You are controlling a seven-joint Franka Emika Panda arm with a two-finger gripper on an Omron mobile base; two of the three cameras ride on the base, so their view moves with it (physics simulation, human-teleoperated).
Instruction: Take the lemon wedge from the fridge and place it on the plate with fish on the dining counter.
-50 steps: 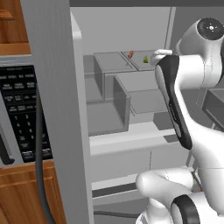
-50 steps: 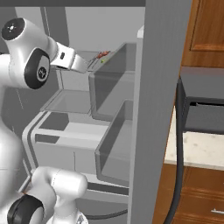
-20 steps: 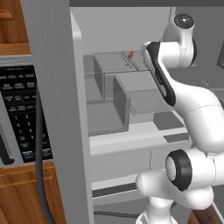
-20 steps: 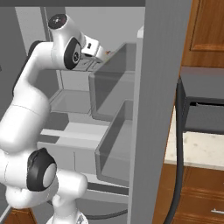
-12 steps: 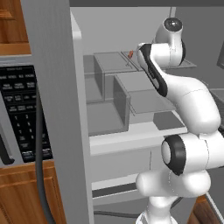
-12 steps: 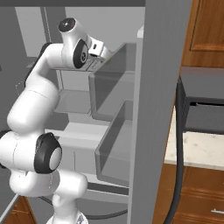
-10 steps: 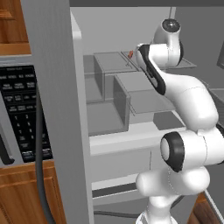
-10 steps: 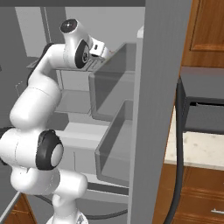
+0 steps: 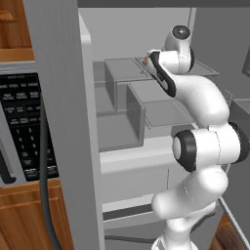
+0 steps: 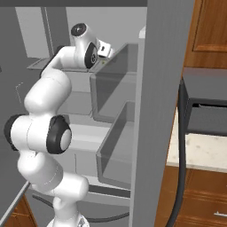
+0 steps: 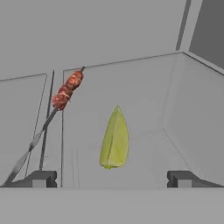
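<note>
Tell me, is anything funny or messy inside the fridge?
Nothing spilled or broken. The lemon wedge lies on the fridge shelf beside a red meat skewer, which lies slanted. The open jaws point at the wedge.

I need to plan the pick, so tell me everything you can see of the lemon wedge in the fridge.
The lemon wedge is a small yellow-green sliver, pointed at its far end and rounded at the near one, with a matte surface. In the hand view it lies on a grey fridge shelf, lengthwise along the line of sight. A skewer of red meat lies apart from it to the left. The open pincer sits just short of it, fingertips either side, not touching.
</note>
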